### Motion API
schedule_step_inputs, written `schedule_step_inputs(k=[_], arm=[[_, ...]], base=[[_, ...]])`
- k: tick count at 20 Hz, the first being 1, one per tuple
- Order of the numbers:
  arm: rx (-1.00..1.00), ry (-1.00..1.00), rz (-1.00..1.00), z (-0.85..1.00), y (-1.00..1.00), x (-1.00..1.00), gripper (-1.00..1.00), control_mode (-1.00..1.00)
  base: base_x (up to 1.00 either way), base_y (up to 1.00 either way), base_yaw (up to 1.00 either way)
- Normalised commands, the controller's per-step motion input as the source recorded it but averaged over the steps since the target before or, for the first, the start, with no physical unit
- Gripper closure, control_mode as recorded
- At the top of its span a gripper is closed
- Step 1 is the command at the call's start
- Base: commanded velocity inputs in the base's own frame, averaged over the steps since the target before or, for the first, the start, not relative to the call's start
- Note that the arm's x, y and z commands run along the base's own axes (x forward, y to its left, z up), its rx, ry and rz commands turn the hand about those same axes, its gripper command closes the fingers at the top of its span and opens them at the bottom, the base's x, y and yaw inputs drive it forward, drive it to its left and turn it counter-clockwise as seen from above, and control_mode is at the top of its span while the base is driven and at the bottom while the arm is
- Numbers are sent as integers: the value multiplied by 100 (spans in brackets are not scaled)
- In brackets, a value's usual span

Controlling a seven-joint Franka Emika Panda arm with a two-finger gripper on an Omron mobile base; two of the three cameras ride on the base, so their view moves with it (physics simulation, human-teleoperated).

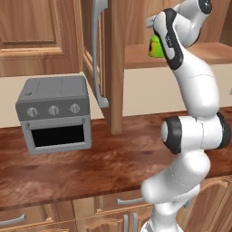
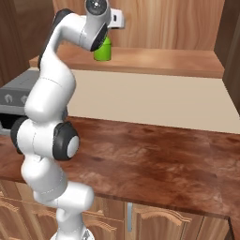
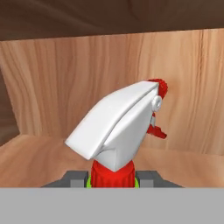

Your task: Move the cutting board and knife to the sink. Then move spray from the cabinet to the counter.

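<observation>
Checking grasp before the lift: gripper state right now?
Gripper: closed on the spray, fingers either side of its red neck, inside the cabinet.

1. The desk (image 1: 90, 167) is a long dark reddish-brown wood-grain top running along the wall; it also shows in the right base view (image 2: 159, 159).
2. A grey toaster oven (image 1: 55, 114) stands on the desk at its left, against the wall, door facing forward.
3. Above the desk, the cabinet (image 1: 111, 63) stands open, its light wooden shelf (image 2: 178, 61) exposed.
4. The spray (image 2: 103, 49) stands upright on that shelf, near its left end; its white and red trigger head (image 3: 118, 127) rises before the cabinet's back wall.
</observation>
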Motion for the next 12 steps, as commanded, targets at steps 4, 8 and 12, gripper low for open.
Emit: schedule_step_inputs(k=[4,8,12], arm=[[0,0,6,0,-12,-100,100,-100],[0,0,14,0,0,-100,100,-100],[0,0,17,-3,0,-100,100,-100]], base=[[0,0,0],[0,0,0],[0,0,0]])
